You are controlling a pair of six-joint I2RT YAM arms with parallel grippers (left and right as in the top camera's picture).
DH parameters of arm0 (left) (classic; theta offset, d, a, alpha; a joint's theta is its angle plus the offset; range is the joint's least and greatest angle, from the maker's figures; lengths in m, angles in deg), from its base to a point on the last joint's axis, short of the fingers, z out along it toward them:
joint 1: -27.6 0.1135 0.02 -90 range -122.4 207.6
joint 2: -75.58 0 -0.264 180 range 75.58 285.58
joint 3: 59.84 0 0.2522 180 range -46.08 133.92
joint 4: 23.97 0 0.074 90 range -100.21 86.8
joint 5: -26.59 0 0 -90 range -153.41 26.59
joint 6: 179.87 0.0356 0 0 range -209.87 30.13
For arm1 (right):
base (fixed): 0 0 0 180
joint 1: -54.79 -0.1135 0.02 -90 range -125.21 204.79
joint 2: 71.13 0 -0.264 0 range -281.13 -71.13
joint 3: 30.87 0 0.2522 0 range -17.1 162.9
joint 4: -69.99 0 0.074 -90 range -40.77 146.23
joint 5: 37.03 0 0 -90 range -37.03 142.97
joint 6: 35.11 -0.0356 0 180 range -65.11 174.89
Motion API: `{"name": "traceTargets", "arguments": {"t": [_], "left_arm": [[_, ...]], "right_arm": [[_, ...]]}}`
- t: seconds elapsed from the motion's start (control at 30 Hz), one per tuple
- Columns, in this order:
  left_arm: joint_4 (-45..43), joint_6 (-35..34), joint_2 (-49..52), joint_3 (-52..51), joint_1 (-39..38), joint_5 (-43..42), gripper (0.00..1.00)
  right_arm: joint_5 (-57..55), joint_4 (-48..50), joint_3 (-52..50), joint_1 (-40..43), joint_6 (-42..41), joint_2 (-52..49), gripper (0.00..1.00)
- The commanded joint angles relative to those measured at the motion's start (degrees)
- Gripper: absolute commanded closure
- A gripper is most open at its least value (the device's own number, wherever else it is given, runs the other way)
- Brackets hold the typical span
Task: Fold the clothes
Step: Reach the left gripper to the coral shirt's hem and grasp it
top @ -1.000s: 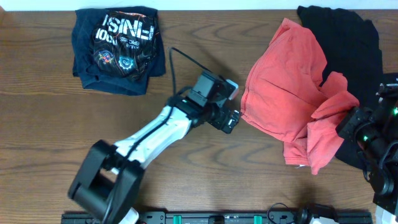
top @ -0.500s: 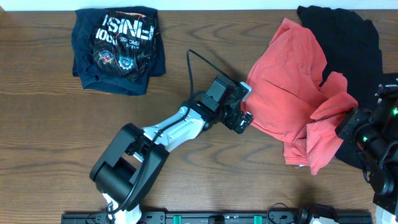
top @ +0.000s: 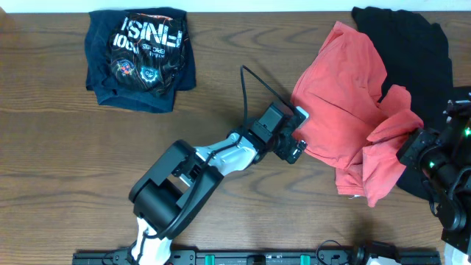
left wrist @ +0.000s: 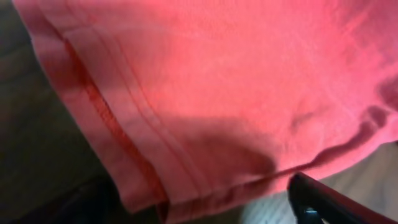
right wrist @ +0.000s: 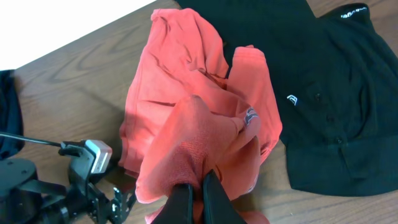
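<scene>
The coral-red T-shirt [top: 338, 96] lies crumpled at the right of the table, partly over a black garment. Its lettering and neck tag are hidden. My left gripper [top: 294, 151] is open at the shirt's lower left hem. In the left wrist view the hem [left wrist: 124, 143] lies between the spread fingers [left wrist: 199, 208], and the cloth fills the frame. My right gripper [right wrist: 199, 193] is shut on a bunched fold of the coral-red shirt [right wrist: 180, 81] and holds it raised above the table. It shows at the right edge in the overhead view [top: 407, 151].
A folded navy T-shirt with a white and red print [top: 140, 55] lies at the back left. A black shirt [top: 412, 44] is spread at the back right, under the coral one, and also shows in the right wrist view [right wrist: 323, 93]. The left arm's cable [top: 254, 81] arcs over the table's middle.
My left arm has swung right across the table, and its gripper has reached the coral shirt's left hem. The right gripper and the fold it holds have not moved.
</scene>
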Motion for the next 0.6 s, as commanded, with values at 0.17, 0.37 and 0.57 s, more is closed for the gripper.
{"name": "traceTargets", "arguments": {"t": [0.17, 0.37, 0.57], "left_arm": [[-3.8, 1.9, 4.7, 0.7, -4.2, 3.8, 0.45], [-1.9, 2.2, 4.8, 0.7, -6.3, 17.1, 0.91], [5.0, 0.0, -0.9, 0.7, -3.6, 19.9, 0.94]], "right_arm": [[0.2, -0.9, 0.3, 0.8, 0.3, 0.3, 0.99], [0.2, -0.9, 0.3, 0.8, 0.3, 0.3, 0.99], [0.4, -0.9, 0.3, 0.8, 0.3, 0.3, 0.99]]}}
